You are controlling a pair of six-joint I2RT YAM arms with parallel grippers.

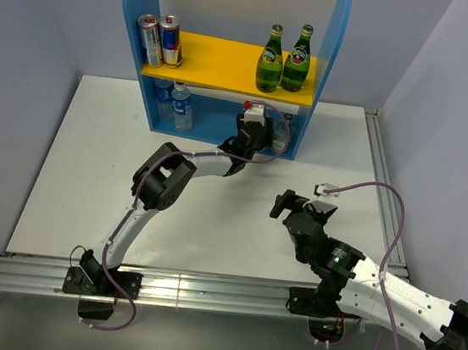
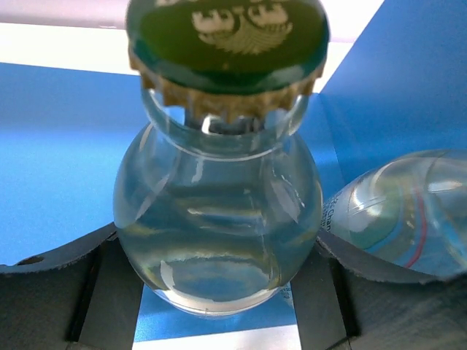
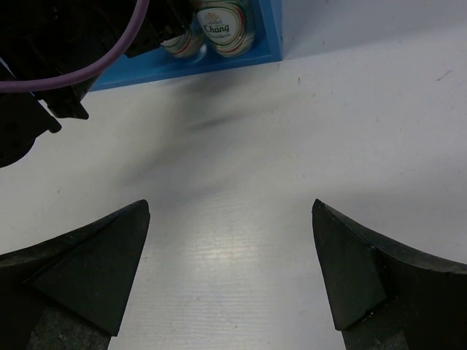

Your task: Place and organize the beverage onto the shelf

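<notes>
clear glass bottle (image 2: 219,211) pinched in the left gripper (image 2: 219,292), at the right end of the lower tier of the shelf (image 1: 222,61).
stands upright, long axis vertical, green crown cap (image 2: 228,36) topmost and nearest the left wrist camera. pressed on both sides by the black fingers (image 2: 69,292), with a second clear bottle (image 2: 398,219) just beside it on the right; all but hidden under the wrist in the top view. seen only from above: two green bottles (image 1: 271,60) upright at the right of the yellow board, two cans (image 1: 150,41) at its left, white-capped bottles (image 1: 180,104) below the cans. right gripper (image 3: 230,270) spread wide over the bare white table (image 3: 292,146), apart from the shelf.
</notes>
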